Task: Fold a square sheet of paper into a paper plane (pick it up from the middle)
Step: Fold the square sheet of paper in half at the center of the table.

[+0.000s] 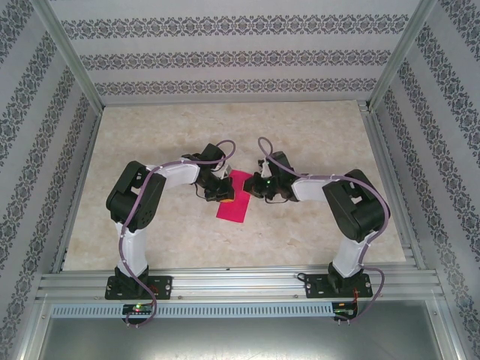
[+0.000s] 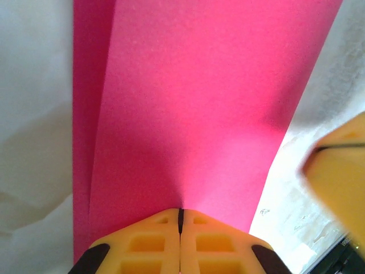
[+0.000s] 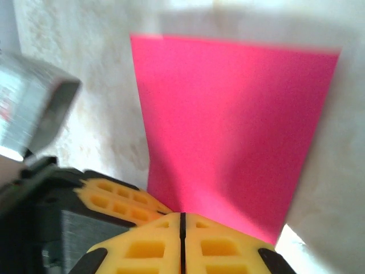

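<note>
Square sheet of paper (image 1: 234,201): magenta, doubled over.
Left gripper (image 2: 180,213): fingers pressed together, pressing down on the paper.
Right gripper (image 3: 182,217): fingers pressed together, at the paper's right edge.

Sheet of paper (image 1: 234,199): plain magenta-pink, doubled over into a narrow rectangle. Two layers show, offset along one long edge. It sits at the middle of the table (image 1: 150,142), long side running near to far, near end slightly left.

The right gripper (image 3: 182,220) has its yellow fingers pressed together at the right edge of the square sheet of paper (image 3: 234,125) (magenta, above the pale marbled table (image 3: 85,51)). The left gripper (image 3: 142,204) sits just beside it, on the left part of the paper.
</note>
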